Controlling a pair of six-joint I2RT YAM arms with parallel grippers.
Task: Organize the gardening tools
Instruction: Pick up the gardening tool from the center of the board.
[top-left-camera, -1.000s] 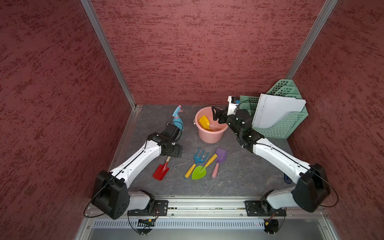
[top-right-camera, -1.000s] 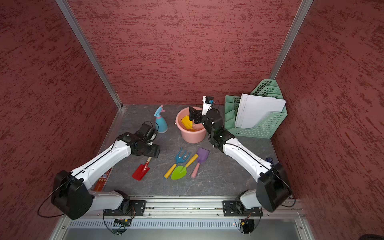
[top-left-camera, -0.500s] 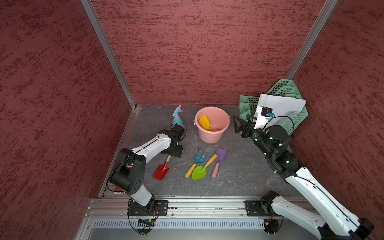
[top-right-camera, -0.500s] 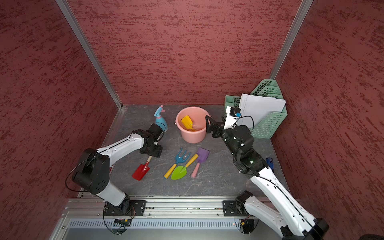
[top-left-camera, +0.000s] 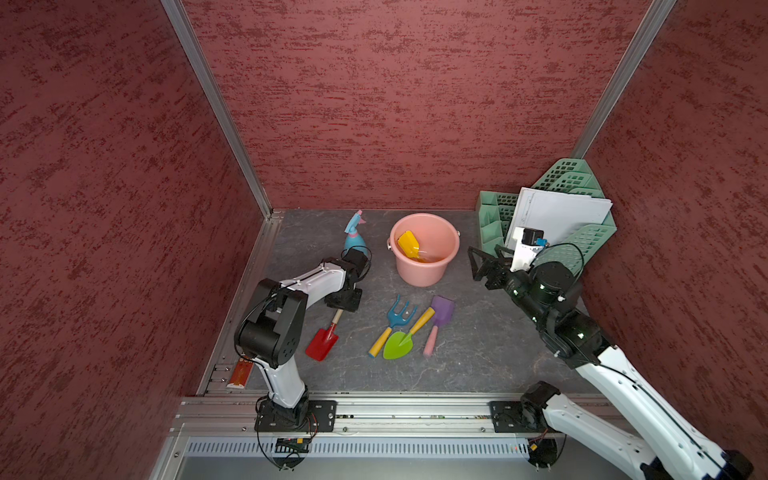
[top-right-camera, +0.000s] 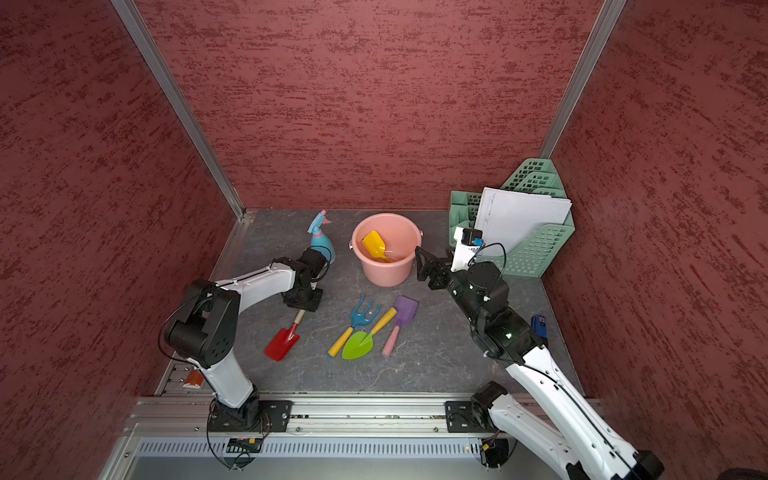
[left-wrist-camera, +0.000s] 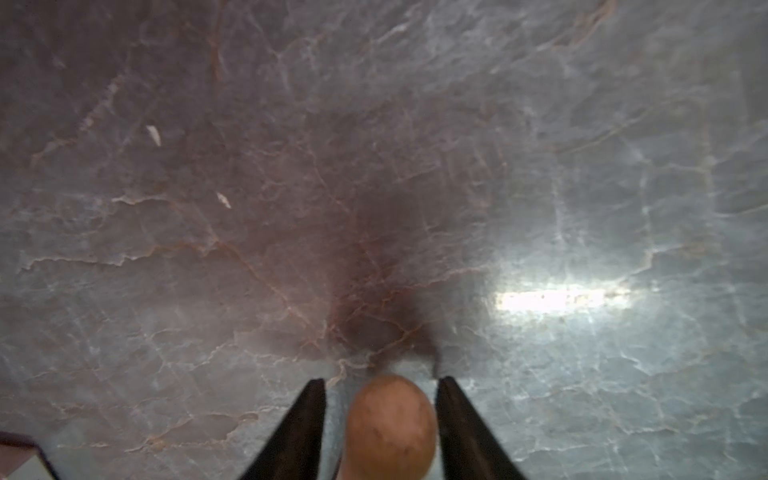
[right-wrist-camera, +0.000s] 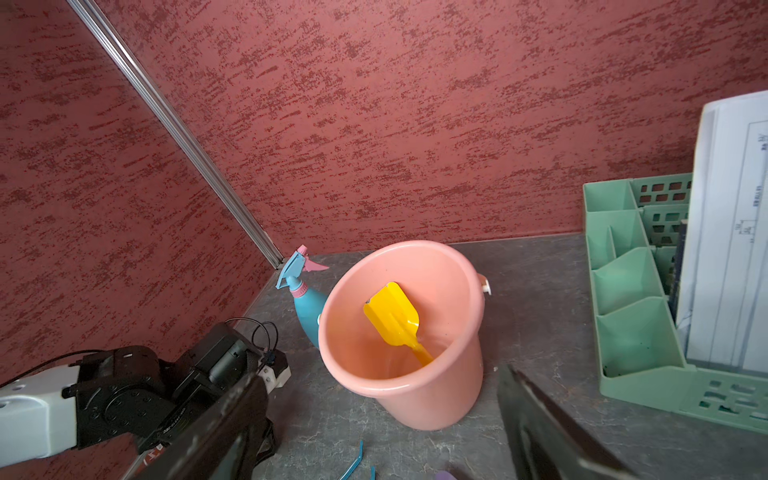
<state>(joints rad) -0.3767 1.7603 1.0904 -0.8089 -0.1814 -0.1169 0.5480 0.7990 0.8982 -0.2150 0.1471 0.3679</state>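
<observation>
We are recording the left claw pointing down over the handle end of the red trowel, whose blade is lying on the table towards the front rail. In the left wrist view, the rounded wooden handle is sitting between the two black fingers. One finger is standing right against it and the other is showing a sliver of table in between. The claw is not yet gripping the handle but merely straddling it.

We are noting the right claw hanging in the air with its jaws spread wide, holding nothing. It is facing the bucket from just beside it, on the rack side.

The scoop is leaning inside the bucket, blade up. The bottle is standing upright just beside the bucket, near the back corner.

The fork, the green trowel and the spade are lying close together in front of the bucket. The green trowel's yellow handle is running between the fork and the spade. White sheets are standing in the rack.
</observation>
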